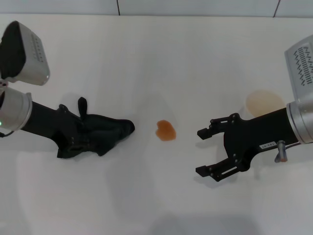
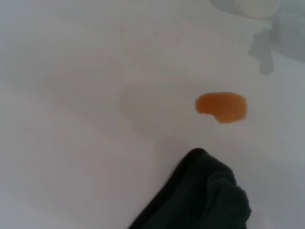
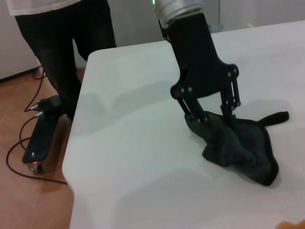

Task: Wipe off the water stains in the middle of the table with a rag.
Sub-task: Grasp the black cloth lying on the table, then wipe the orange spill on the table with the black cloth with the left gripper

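Note:
The water stain point(image 1: 165, 130) is a small orange blotch in the middle of the white table point(image 1: 161, 58). The black rag point(image 1: 105, 133) lies crumpled on the table just left of the stain, with a small gap between them. My left gripper point(image 1: 87, 136) is down on the rag, its fingers still part open, closing on the cloth; the right wrist view shows this gripper's fingers still apart at the rag point(image 3: 240, 145). The left wrist view shows the rag's edge point(image 2: 205, 195) near the stain point(image 2: 222, 106). My right gripper point(image 1: 203, 152) is open and empty, right of the stain.
A white paper cup point(image 1: 264, 102) stands at the right, behind my right arm; it also shows in the left wrist view point(image 2: 257, 5). The right wrist view shows the table's far-left edge point(image 3: 78, 157), a person point(image 3: 62, 43) standing there, and cables on the floor.

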Controlling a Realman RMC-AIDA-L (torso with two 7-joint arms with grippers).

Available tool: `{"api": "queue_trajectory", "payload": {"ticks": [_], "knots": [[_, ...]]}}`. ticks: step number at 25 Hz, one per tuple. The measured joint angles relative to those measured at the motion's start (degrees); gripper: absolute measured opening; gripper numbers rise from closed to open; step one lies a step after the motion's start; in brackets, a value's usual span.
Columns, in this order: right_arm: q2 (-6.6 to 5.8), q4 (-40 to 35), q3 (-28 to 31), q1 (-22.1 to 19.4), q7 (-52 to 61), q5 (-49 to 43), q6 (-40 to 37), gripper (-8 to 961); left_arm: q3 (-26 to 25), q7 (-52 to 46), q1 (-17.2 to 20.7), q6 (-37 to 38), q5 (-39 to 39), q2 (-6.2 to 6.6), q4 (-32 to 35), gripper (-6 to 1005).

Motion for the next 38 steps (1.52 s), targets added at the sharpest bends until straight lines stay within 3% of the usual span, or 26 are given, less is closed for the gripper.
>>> {"api": "queue_trajectory", "payload": {"ticks": [15, 17, 25, 33, 38], "knots": [[0.00, 0.29, -0.51, -0.57, -2.16, 3.34, 1.56, 871, 1.33, -0.17, -0.38, -1.92, -0.75, -0.05, -1.24, 180], [0.00, 0.40, -0.68, -0.59, -2.34, 3.41, 1.60, 871, 1.38, -0.79, -0.47, -2.46, -1.94, -0.14, -1.24, 91], [0.00, 0.97, -1.29, -1.35, -4.37, 5.02, 1.61, 870, 1.93, -4.85, -4.71, -7.87, -8.36, -0.06, -3.92, 80], [0.00, 1.23, -3.02, -0.90, -5.13, 5.33, 1.65, 870, 6.31, -7.36, -14.95, -21.57, -8.72, -0.26, -19.05, 78], [0.00, 1.23, -3.46, -0.80, -5.37, 5.73, 1.75, 870, 11.43, -7.14, -16.39, -23.25, -12.55, -0.61, -21.39, 76]]}}
